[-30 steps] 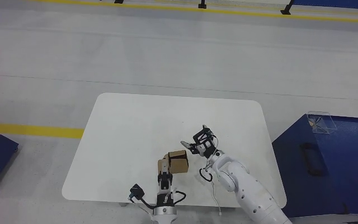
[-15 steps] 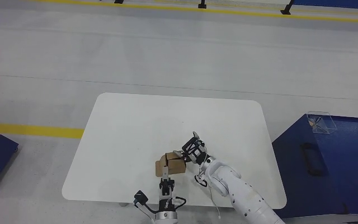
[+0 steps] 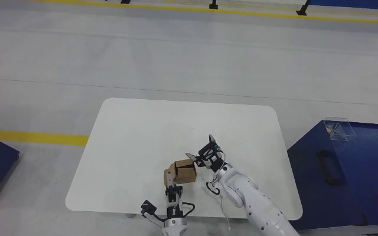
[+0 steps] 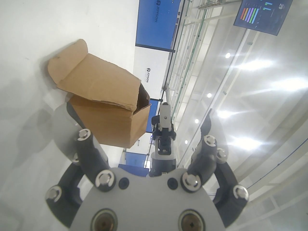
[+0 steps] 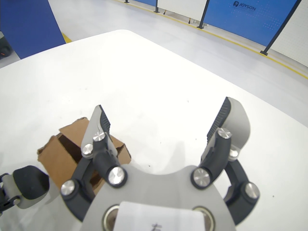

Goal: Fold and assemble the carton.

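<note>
A brown carton (image 3: 182, 171) lies on its side on the white table (image 3: 177, 127) near the front edge, one end open and a flap (image 4: 68, 61) sticking out. My left gripper (image 3: 172, 190) (image 4: 138, 117) is just in front of it, open, with one finger (image 4: 63, 117) against the carton's (image 4: 101, 97) lower wall and the other finger (image 4: 207, 121) well clear. My right gripper (image 3: 204, 156) (image 5: 166, 118) hovers open just right of and behind the carton (image 5: 57, 152), holding nothing.
The table's front edge (image 3: 118, 211) runs close below the left gripper. A blue cabinet (image 3: 336, 177) stands off the table's right side. The left gripper's finger (image 5: 28, 185) sits next to the carton in the right wrist view.
The carton has come down a little to the left and now rests on the table. My right gripper has moved in closer to it. The left gripper has come down lower.
</note>
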